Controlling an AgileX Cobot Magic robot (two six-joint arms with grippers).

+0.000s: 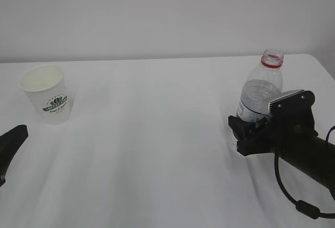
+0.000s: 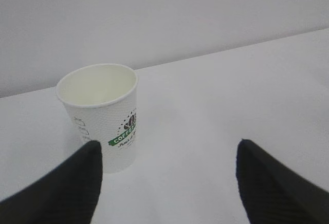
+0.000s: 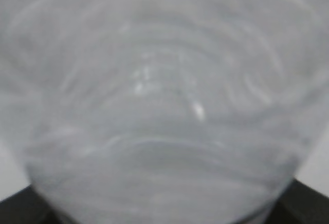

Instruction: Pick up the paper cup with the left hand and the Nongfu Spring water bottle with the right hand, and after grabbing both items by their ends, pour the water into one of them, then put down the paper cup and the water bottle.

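the paper cup [image 1: 47, 98] stands upright and empty at the far left of the white desk [image 1: 157, 149], well apart from the nongfu spring water bottle [image 1: 260, 88], which stands upright on the right with its cap off and only the red neck ring showing. the left hand [image 1: 10, 144] sits raised at the left edge, short of the cup; in its wrist view the left tool [image 2: 167, 180] is spread wide with nothing between its fingers [image 2: 77, 183], and the cup lies ahead and off toward the left finger rather than centred.

the right hand [image 1: 293, 139] has its right tool [image 1: 248, 128] around the lower body of the bottle. the bottle fills the right wrist view, with dark fingers [image 3: 303, 203] just showing at the bottom corners. the jaws bracket the bottle, but whether they press on it cannot be told from the pictures.

the risks seem to lie in both grasps. the bottle is thin, ribbed and open at the top, so a hard squeeze could push the water [image 1: 257, 94] up and out, while a loose one could let it slip or tip when lifted. on the left, an off-centre approach could let a finger nudge the light cup and knock it over.
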